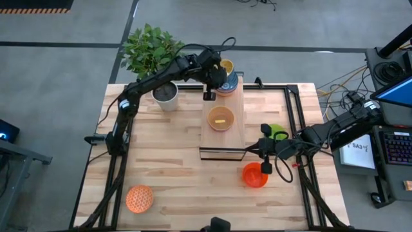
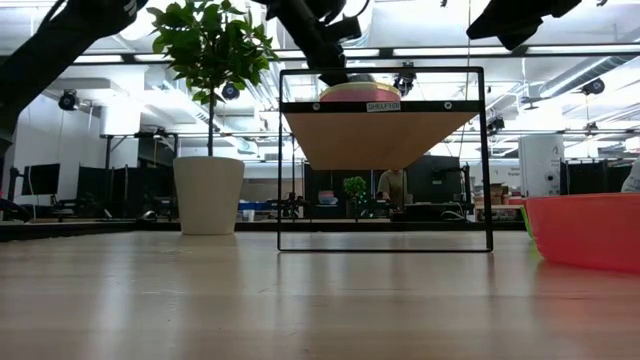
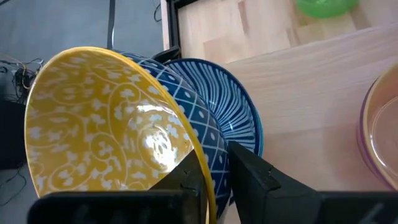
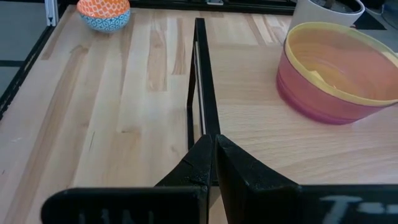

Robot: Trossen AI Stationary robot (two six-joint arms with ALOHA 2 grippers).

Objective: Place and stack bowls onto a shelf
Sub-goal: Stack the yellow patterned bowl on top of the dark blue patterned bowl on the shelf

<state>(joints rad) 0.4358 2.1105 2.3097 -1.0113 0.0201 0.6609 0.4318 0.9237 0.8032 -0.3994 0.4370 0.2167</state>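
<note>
Small label on shelf [image 2: 383, 106] front edge, low view; text too tiny to read.

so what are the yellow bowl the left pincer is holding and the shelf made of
The yellow bowl looks like glazed ceramic: a bright glare spot sits on its glossy inside, and the white floral pattern looks painted or printed under the glaze. Hard plastic can't be ruled out. The left pincer grips its rim. The shelf appears to be a plain pale wood board, with faint grain, matte, edged by a thin dark frame, probably metal.
</note>
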